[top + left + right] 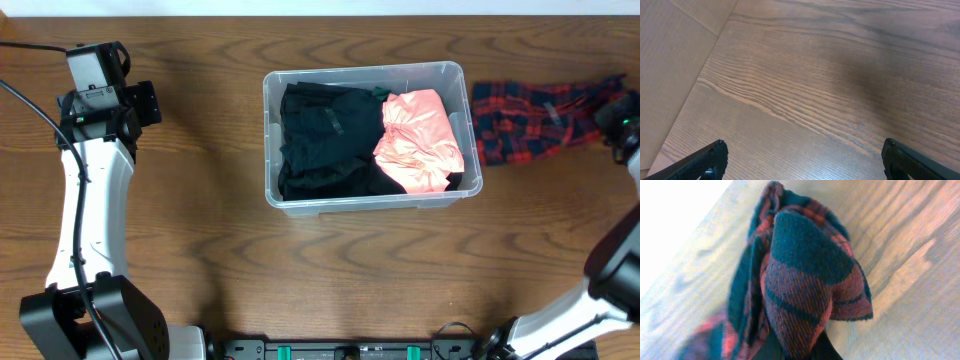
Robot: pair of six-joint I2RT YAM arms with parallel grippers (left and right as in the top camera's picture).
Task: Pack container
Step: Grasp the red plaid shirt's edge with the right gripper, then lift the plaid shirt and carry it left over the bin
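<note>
The clear plastic container (pixel 275 95) stands at the table's middle back, holding black clothes (pixel 325 140) on its left and a pink garment (pixel 420 140) on its right. A red and dark plaid cloth (pixel 535 120) lies on the table right of the container. My right gripper (pixel 612 112) is shut on the plaid cloth's far right end; in the right wrist view the cloth (pixel 800 280) bunches up from between the fingers and hides them. My left gripper (pixel 802 155) is open and empty over bare wood at the far left, well away from the container.
The table's left edge shows in the left wrist view (pixel 715 35). The table's back edge runs just behind the container and the plaid cloth. Bare wood lies in front of the container.
</note>
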